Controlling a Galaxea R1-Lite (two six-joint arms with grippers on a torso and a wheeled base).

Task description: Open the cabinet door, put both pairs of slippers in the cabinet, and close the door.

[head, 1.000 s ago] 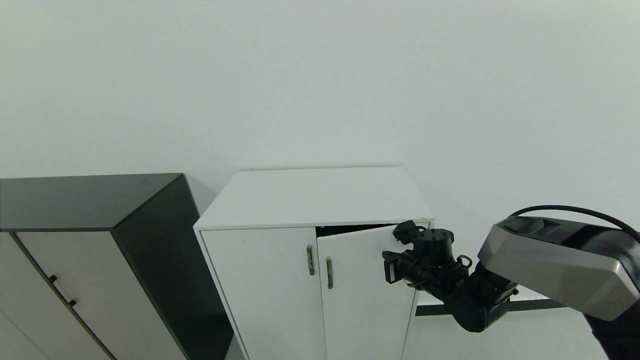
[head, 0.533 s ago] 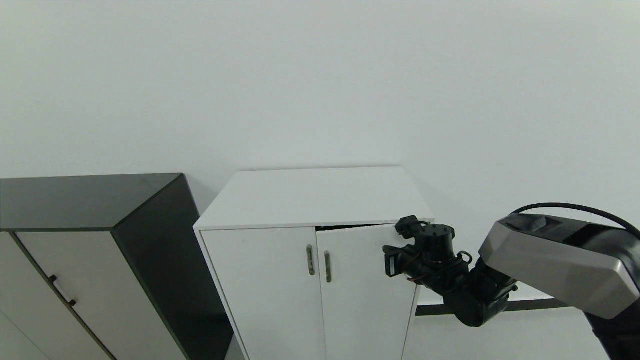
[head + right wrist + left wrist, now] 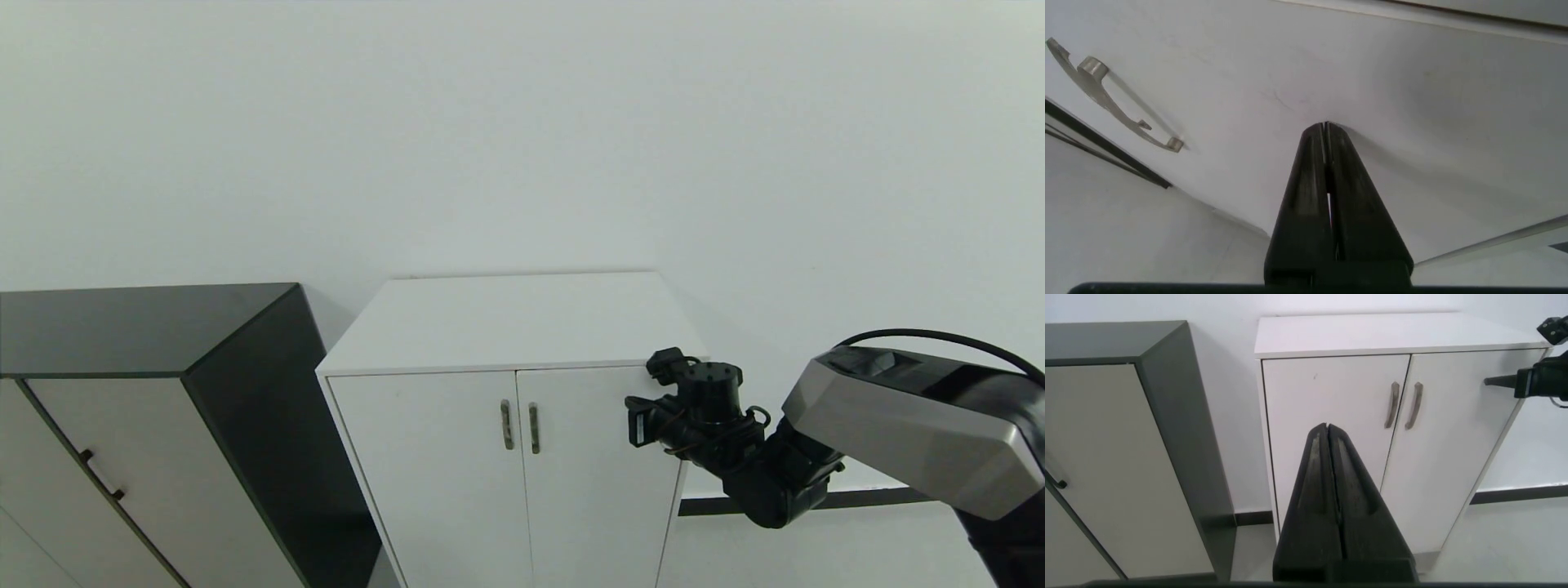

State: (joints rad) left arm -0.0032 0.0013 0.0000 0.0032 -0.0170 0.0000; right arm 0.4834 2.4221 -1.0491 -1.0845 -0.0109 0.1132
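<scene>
Black right hand (image 3: pixel 1327 129) closed, tips against shut white cabinet door (image 3: pixel 1421 90)

A bare indoor room: a white cabinet (image 3: pixel 514 320) and a dark cabinet (image 3: pixel 253 408) against a plain white wall (image 3: pixel 522 122).

no writing i can read from here. checked the white cabinet (image 3: pixel 506 322), the dark cabinet (image 3: pixel 139 327) beside it and the wall (image 3: pixel 522 122): no legible text, label, number or sign.

Bright, even light leaves faint shadows beside the cabinet (image 3: pixel 506 322).
</scene>
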